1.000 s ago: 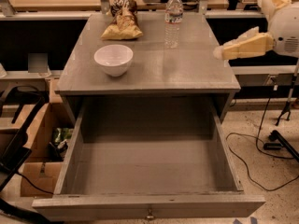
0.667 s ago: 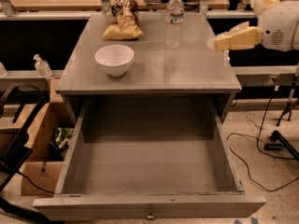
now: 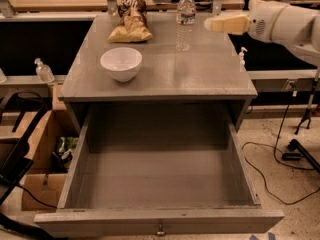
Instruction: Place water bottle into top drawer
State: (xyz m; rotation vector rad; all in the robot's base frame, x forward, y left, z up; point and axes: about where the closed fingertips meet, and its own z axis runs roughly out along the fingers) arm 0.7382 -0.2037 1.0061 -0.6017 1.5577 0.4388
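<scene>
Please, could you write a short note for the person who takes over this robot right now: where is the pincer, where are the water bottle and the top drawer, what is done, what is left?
Pincer: in the air just right of the water bottle, about level with its label, not touching it.
Water bottle: upright near the back of the tabletop, cap on.
Top drawer: pulled out, nothing visible inside.
Done: drawer is open.
Left: grasp the bottle, carry it forward, set it in the drawer.
</scene>
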